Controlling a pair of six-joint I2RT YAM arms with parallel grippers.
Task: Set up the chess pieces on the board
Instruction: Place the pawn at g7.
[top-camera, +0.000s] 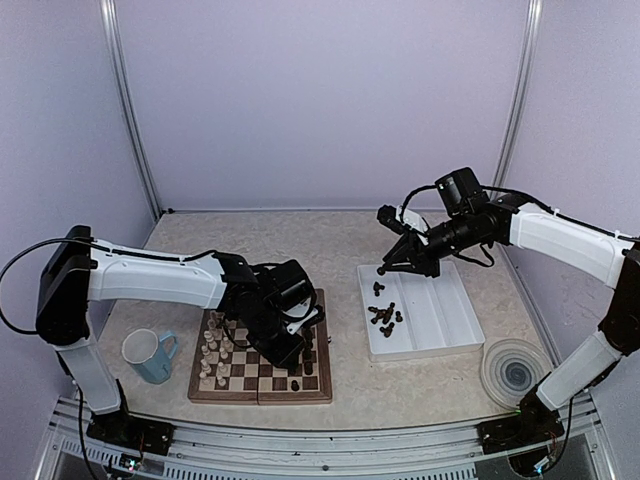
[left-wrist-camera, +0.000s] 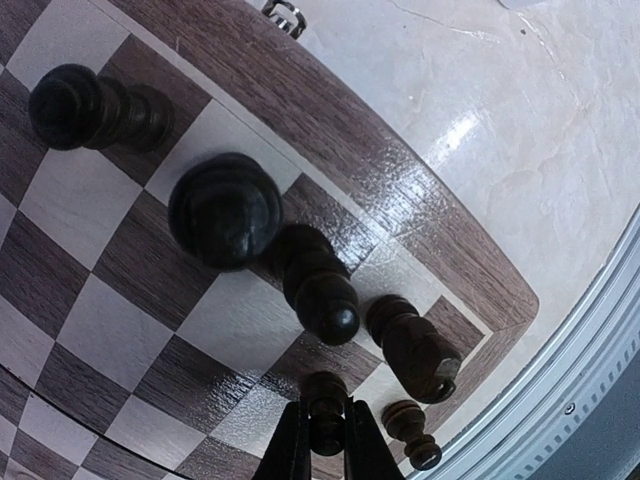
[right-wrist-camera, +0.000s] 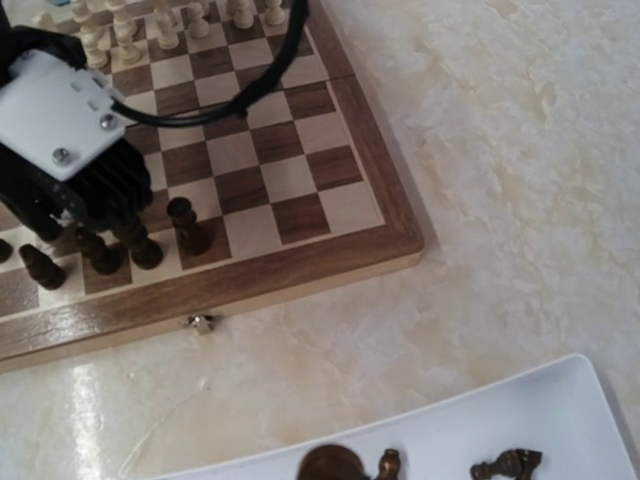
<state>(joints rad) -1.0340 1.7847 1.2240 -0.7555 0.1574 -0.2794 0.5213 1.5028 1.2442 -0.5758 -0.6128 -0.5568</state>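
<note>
the left gripper (left-wrist-camera: 326, 425) is clamped on a small dark pawn (left-wrist-camera: 325, 388) at a corner of the chessboard (left-wrist-camera: 420, 200). a second pawn (left-wrist-camera: 412, 436) stands just beside it and taller dark chess pieces (left-wrist-camera: 320, 290) stand close in a row, so i judge that parting the fingers or lifting off crooked could tip the pawn or knock over a neighbour. the pieces are glossy dark-brown turned wood. farther off, more lie loose in the white tray (top-camera: 440, 300) under the right gripper (top-camera: 385, 268); i cannot tell whether its jaws are parted.
</note>
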